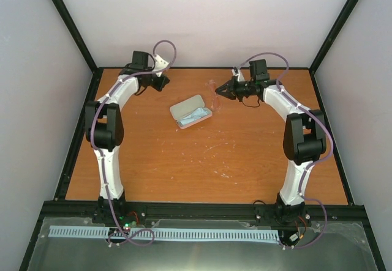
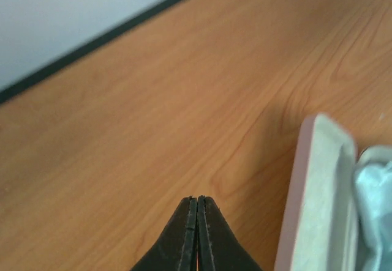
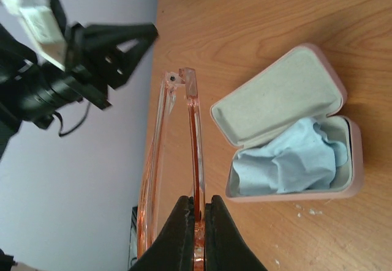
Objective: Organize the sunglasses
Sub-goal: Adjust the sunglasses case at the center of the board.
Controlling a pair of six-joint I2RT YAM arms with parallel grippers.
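Note:
The sunglasses [image 3: 193, 142] are thin, translucent reddish-brown, and folded. My right gripper [image 3: 199, 205] is shut on one slim arm of them and holds them beside the open pink case [image 3: 288, 118], apart from it. The case has a grey lining and a crumpled light-blue cloth [image 3: 288, 164] in its base. In the top view the glasses [image 1: 215, 100] are faint, just right of the case [image 1: 190, 111], at my right gripper [image 1: 219, 89]. My left gripper [image 2: 197, 201] is shut and empty over bare wood left of the case's lid [image 2: 318, 197]; in the top view it [image 1: 164, 82] is near the back.
The orange wooden table [image 1: 202, 161] is fenced by a black frame [image 1: 79, 136] and pale walls. The left arm's gripper [image 3: 92, 44] shows beyond the glasses in the right wrist view. White scuffs [image 1: 223, 174] mark the wood near the front.

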